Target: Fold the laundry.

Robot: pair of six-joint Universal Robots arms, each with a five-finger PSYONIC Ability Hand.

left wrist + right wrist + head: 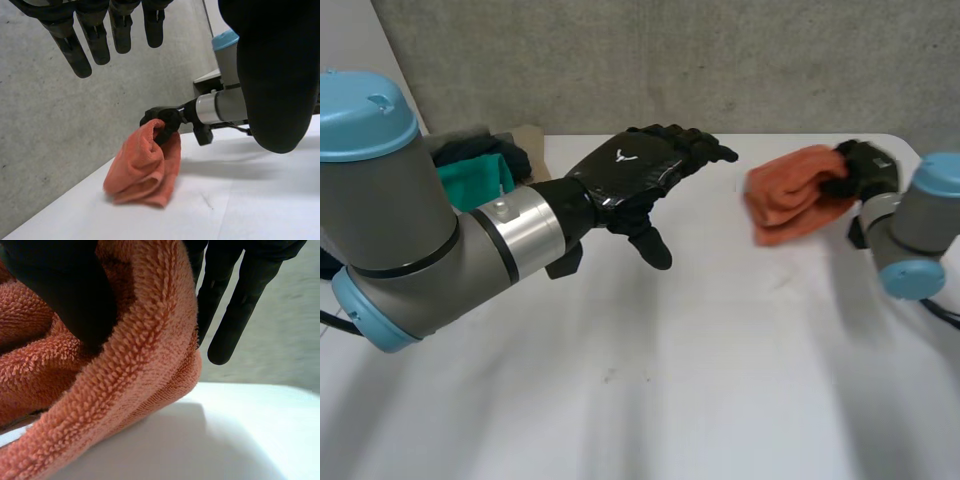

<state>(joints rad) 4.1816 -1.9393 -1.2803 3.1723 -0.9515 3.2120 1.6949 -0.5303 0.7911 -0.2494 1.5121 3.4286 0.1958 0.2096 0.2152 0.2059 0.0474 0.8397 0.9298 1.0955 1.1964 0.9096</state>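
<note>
Hovering over middle of table (pixel 650 400) in head view: left hand (pixel 630 175), fingers straight, holding nothing. At far right, orange towel (pixel 790 195) bunched, right hand (pixel 865 170) at its right end. At far left edge, teal cloth (pixel 475 180).
Left wrist view: own fingers (pixel 100 35) relaxed, spread; towel hangs from right hand, lower part resting on table.
Right wrist view: towel fold clamped between thumb (pixel 65 290) and fingers (pixel 235 305).
</note>
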